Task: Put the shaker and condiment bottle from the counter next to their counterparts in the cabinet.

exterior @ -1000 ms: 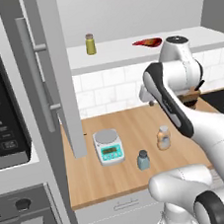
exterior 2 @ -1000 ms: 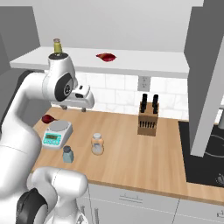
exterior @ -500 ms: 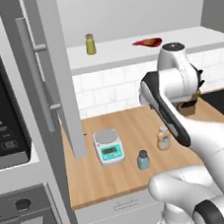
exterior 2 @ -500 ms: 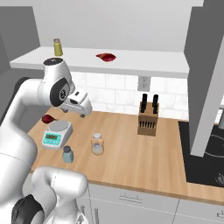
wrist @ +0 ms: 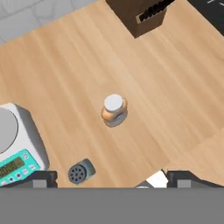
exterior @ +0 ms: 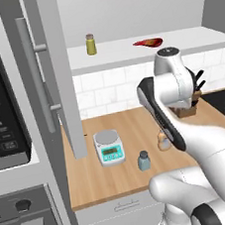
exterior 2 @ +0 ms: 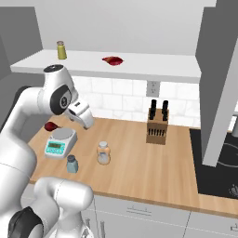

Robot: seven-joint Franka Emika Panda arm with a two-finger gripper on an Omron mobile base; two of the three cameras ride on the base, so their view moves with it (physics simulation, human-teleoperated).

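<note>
The condiment bottle (wrist: 114,110), orange-tan with a pale cap, stands upright mid-counter (exterior 2: 139,162), also visible from the right base (exterior 2: 103,153) and half behind my arm from the left base (exterior: 162,141). The shaker (wrist: 81,171), blue-grey with a dark perforated cap, stands nearer the front edge (exterior 2: 72,163) (exterior: 143,160). My gripper (wrist: 113,179) hangs open above both, empty, fingertips (wrist: 41,178) wide apart; its hand (exterior 2: 82,116) hovers over the counter's left part. On the cabinet shelf (exterior 2: 148,67) stand the olive-yellow jar (exterior 2: 61,49) and the red chili pepper (exterior 2: 113,60) lying flat.
A kitchen scale (exterior 2: 60,142) sits left of the shaker, with a small red thing (exterior 2: 51,125) behind it. A knife block (exterior 2: 157,128) stands at the back. The open cabinet door (exterior: 55,76) hangs on the left; the stove (exterior 2: 218,162) lies to the right.
My arm has swung down from shelf height toward the counter, bringing the hand lower over the scale and bottle. Its jaws stay open and empty.
</note>
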